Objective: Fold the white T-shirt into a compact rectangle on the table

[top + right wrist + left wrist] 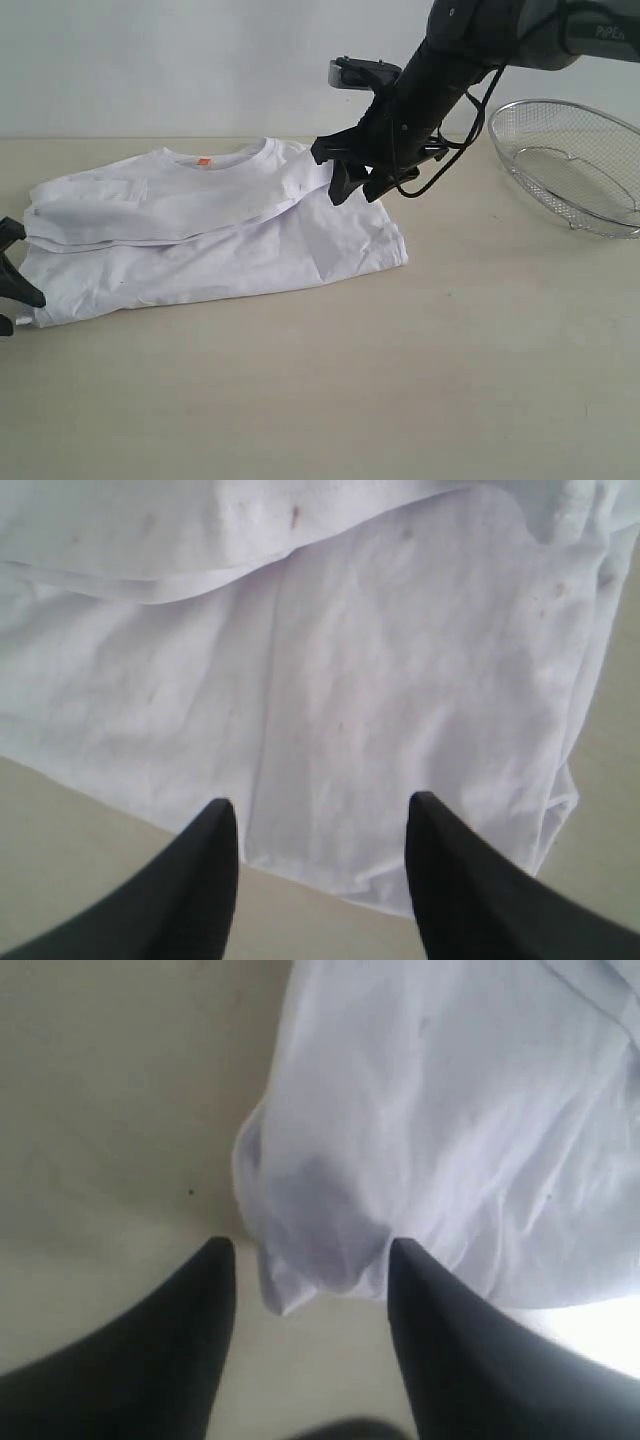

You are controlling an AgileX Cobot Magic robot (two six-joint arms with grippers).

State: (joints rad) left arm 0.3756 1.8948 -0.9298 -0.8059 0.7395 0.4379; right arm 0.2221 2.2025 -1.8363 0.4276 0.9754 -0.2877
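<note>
Exterior view: your white short-sleeved cotton T-shirt (200, 230) lies partly folded at the left of the pale beige table (400, 380), with broad bare tabletop in front. Your right gripper (355, 185) hovers part-open over its right edge. Your left gripper (310, 1250) gapes either side of a loose corner. The silver wire-mesh basket (575, 165) sits well apart.

White T-shirt (230, 235) lies partly folded, seemingly face-down, on table (400, 380).

silver wire-mesh basket (585, 165) way over on the right, round and kinda shallow, tipped so its open side faces the camera, fine mesh with a thicker wire rim, right edge cut off by the frame, plain off-white wall (150, 60) behind everything
</note>
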